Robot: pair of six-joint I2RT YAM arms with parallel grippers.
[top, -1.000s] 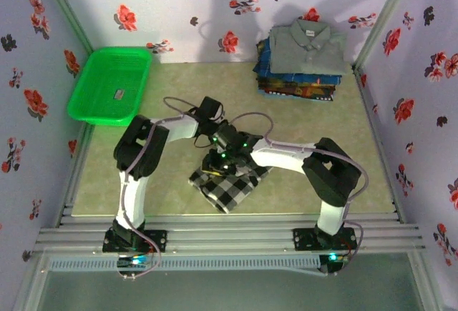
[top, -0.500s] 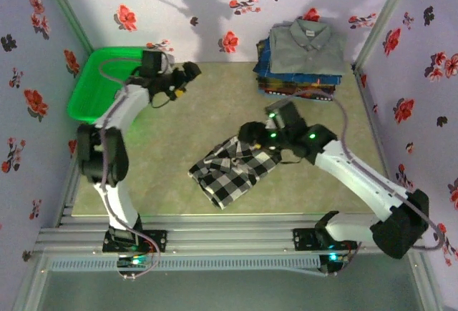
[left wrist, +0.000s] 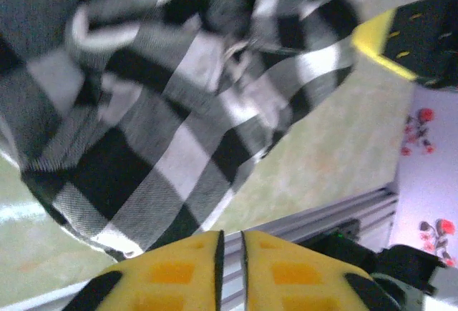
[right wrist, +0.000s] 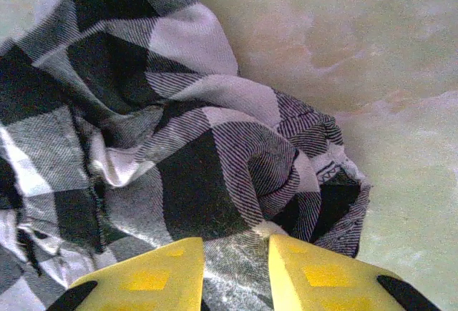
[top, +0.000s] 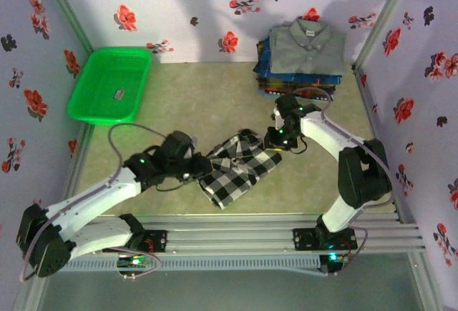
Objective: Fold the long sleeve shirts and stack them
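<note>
The black-and-white checked shirt point(top: 236, 166) lies crumpled on the green table, slightly in front of the middle. My left gripper point(top: 200, 170) sits at its left edge; in the left wrist view its yellow fingers point(left wrist: 172, 272) are shut with nothing between them, the checked shirt point(left wrist: 143, 132) just beyond. My right gripper point(top: 274, 143) is at the shirt's right end, closing on a bunched fold of the checked shirt point(right wrist: 215, 154) between its pads point(right wrist: 315, 275). The other long sleeve shirts sit folded in a stack point(top: 300, 75) at the back right, a grey shirt point(top: 308, 43) on top.
A green plastic basket point(top: 139, 64) stands at the back left with a small item point(top: 119, 94) inside. Aluminium rails point(top: 229, 236) run along the near edge. Floral walls close in the left, back and right sides.
My left arm swung from beside the basket down to the checked shirt's left edge and its jaws shut. My right gripper shifted along the shirt's right end and is closing on the cloth.
</note>
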